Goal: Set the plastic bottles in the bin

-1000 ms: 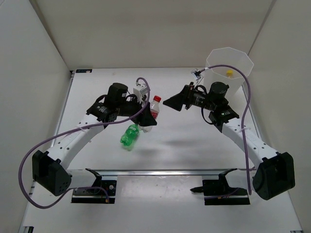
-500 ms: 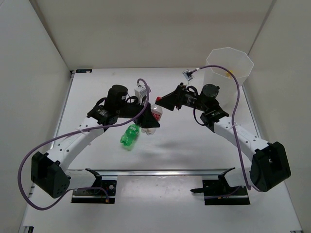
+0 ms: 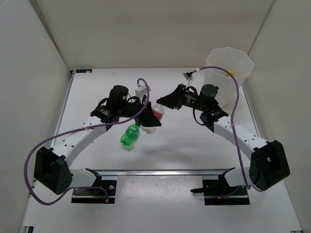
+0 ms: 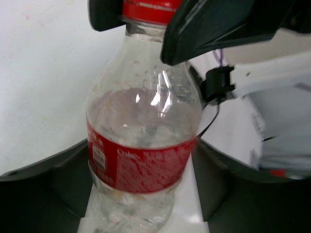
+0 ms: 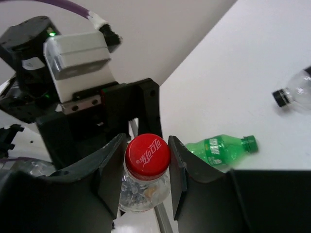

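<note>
A clear bottle with a red label and red cap (image 3: 156, 115) is held tilted above the table by my right gripper, with my left gripper (image 3: 151, 122) opening around its lower body. In the left wrist view the bottle (image 4: 143, 145) fills the gap between the jaws of my left gripper (image 4: 141, 167). My right gripper (image 3: 163, 101) is at the bottle's top. In the right wrist view my right gripper (image 5: 148, 162) has its jaws pressed against both sides of the red cap (image 5: 147, 153). A green bottle (image 3: 129, 136) lies on the table below them. The bin (image 3: 214, 65) stands at the far right.
Something yellow (image 3: 230, 72) shows inside the bin. A clear bottle with a black cap (image 5: 296, 94) lies on the table at the right edge of the right wrist view. White walls enclose the table on three sides.
My right arm swung left, away from the bin, and its jaws came around the red cap. My left gripper shifted the red-label bottle slightly right toward it.
</note>
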`<state>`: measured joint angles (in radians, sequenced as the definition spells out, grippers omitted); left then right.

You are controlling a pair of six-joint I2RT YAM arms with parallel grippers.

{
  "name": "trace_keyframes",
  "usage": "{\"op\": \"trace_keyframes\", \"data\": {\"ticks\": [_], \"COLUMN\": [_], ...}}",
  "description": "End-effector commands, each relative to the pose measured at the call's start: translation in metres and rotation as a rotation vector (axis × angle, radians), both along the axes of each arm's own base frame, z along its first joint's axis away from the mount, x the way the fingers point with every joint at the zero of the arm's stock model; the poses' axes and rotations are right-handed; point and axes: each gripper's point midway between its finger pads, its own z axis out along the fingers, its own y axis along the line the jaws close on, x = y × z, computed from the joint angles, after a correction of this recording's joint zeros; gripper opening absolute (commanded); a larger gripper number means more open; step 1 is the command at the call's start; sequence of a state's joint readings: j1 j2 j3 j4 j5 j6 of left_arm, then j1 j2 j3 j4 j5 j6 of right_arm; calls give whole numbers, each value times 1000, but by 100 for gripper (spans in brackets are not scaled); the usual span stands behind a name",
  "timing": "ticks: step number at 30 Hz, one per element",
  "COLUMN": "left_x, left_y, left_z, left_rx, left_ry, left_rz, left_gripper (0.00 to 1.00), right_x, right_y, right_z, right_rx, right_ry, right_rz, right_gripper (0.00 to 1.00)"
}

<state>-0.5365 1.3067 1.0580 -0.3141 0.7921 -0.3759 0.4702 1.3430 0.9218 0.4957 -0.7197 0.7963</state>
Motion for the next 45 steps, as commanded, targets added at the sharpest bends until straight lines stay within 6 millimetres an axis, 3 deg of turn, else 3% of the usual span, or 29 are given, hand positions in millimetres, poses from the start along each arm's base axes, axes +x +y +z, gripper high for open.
{"op": "trace_keyframes", "data": {"ticks": [1,2,8,11,13,14,16,17,19,20,21,22,25,26,27,28,30,32,35,38,43,45], "left_x": [1,3,16,34,52,56,64,62,60,54,51,51,55,57,63,65,72,76,75,71,51,47], "left_y": [4,7,29,49,79,94,114,121,129,127,127,124,118,119,121,124,132,133,136,140,147,146], "left_z": [33,38,49,32,-3,-15,-43,-55,-81,-92,-105,-114,-126,-129,-130,-137,-142,-151,-162,-170,-187,-191], "left_rx": [-106,-112,-49,124,333,395,458,475,537,564,589,601,581,584,597,625,692,732,783,834,870,862], "left_ry": [-53,-55,-128,-138,-73,-27,82,123,172,179,193,218,269,271,263,275,256,255,273,285,330,337], "left_rz": [-1,13,113,252,392,443,485,487,496,479,470,462,447,447,463,469,489,478,459,439,405,409], "left_gripper": [89,99,99,98,99,99,99,98,99,98,99,98,98,99,99,99,99,99,99,98,99,99], "right_x": [24,28,58,79,94,105,126,133,154,162,171,173,200,208,220,222,236,243,245,241,215,206], "right_y": [-21,-27,-80,-115,-141,-156,-202,-213,-271,-279,-301,-319,-347,-354,-361,-364,-374,-373,-374,-372,-361,-351], "right_z": [6,5,39,76,116,116,141,153,154,150,148,157,140,141,121,120,98,89,92,106,133,130], "right_rx": [-49,-74,-146,-178,-216,-273,-343,-362,-395,-399,-415,-419,-453,-456,-472,-469,-508,-540,-554,-554,-553,-556], "right_ry": [-65,-74,-186,-279,-373,-389,-410,-442,-413,-390,-373,-374,-322,-315,-267,-254,-205,-182,-197,-225,-266,-262], "right_rz": [-137,-159,-314,-410,-501,-545,-687,-734,-871,-877,-902,-935,-966,-973,-960,-964,-969,-983,-1000,-1020,-1034,-1022], "right_gripper": [0,0,0,1,0,0,0,0,0,0,0,0,0,0,0,2,16,46,73,92,99,99]}}
